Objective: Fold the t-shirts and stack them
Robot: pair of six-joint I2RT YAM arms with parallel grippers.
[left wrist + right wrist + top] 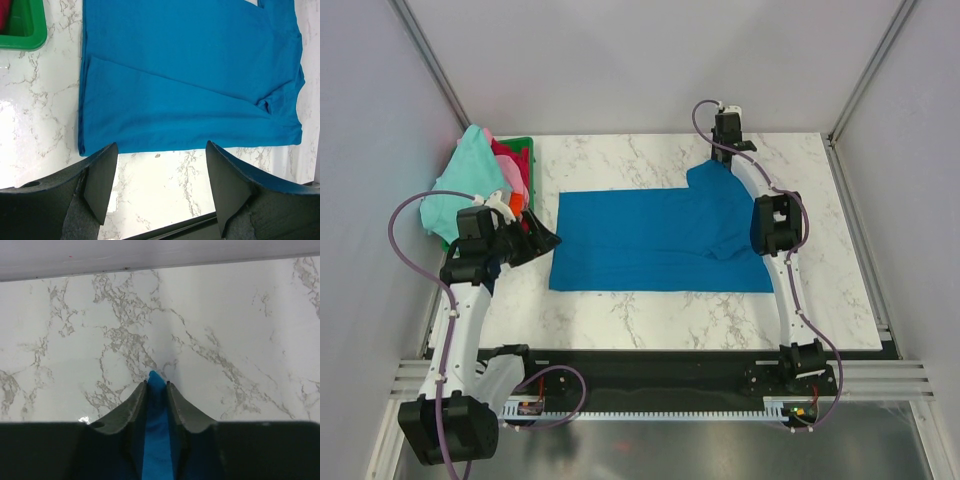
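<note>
Tools first: the right tool (156,383) is pressed together on the far-right sleeve of the blue t-shirt (650,240), with a strip of blue cloth pinched between its fingers near the far edge of the worktop (650,320). The left tool (161,146) is spread wide and holds nothing. It hovers at the left hem of the shirt, not touching it as far as I can tell. The shirt lies mostly flat in the middle of the white marble-look worktop, with some creases under the right arm (775,225). Plain grey walls (620,60) and metal frame posts (430,60) box the place in. At the far-left corner sits a green basket (525,147) with a mint-green t-shirt (470,175) hanging over its side, plus magenta, pink and orange-red t-shirts (513,175), all just behind the left arm (470,270).
</note>
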